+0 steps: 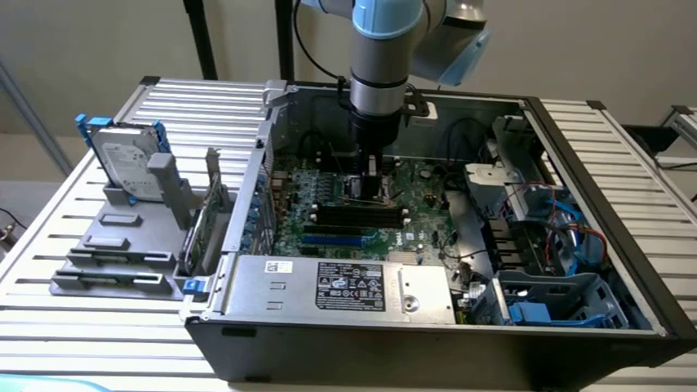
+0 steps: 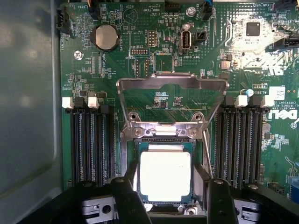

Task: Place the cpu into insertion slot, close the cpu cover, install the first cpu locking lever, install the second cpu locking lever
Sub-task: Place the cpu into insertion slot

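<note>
The cpu (image 2: 165, 176) is seated in the insertion slot (image 2: 132, 148) on the circuit board (image 2: 84, 95); the cpu cover (image 2: 173, 81) is swung open; the tool (image 2: 166, 170) is spread apart astride the cpu.

Site read as a robotics lab/test bench, not home or office. Evidence: industrial robot arm (image 1: 381, 57) over an opened desktop PC case (image 1: 436, 351), motherboard (image 2: 112, 70) w/ cpu (image 2: 165, 176) exposed. Slatted alu. worktable (image 1: 109, 335). Grey fixture (image 1: 120, 245) held a hard drive (image 1: 122, 159). Bare beige wall (image 1: 98, 41) behind.
</note>
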Controlling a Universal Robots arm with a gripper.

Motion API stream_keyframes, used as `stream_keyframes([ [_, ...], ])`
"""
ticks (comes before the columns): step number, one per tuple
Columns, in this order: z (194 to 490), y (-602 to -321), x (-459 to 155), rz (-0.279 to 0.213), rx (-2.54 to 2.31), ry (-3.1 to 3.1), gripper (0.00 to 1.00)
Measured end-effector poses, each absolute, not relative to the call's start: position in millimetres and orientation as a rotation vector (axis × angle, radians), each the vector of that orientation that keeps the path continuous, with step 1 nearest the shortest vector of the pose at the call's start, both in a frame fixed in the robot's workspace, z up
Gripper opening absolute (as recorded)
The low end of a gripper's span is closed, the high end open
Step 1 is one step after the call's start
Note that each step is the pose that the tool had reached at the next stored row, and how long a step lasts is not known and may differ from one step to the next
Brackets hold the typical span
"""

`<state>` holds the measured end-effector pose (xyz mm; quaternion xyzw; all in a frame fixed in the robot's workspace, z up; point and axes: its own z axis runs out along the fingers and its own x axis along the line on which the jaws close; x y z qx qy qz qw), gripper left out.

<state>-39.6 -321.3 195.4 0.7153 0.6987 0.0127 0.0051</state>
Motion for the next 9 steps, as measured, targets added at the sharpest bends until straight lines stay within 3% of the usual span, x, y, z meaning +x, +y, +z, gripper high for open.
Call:
stream_keyframes([
  [1,195.6,-321.4,-39.7,0.039,2.24,2.188,0.62],
  [9,205.4,-321.5,-40.0,0.038,2.24,2.188,0.62],
])
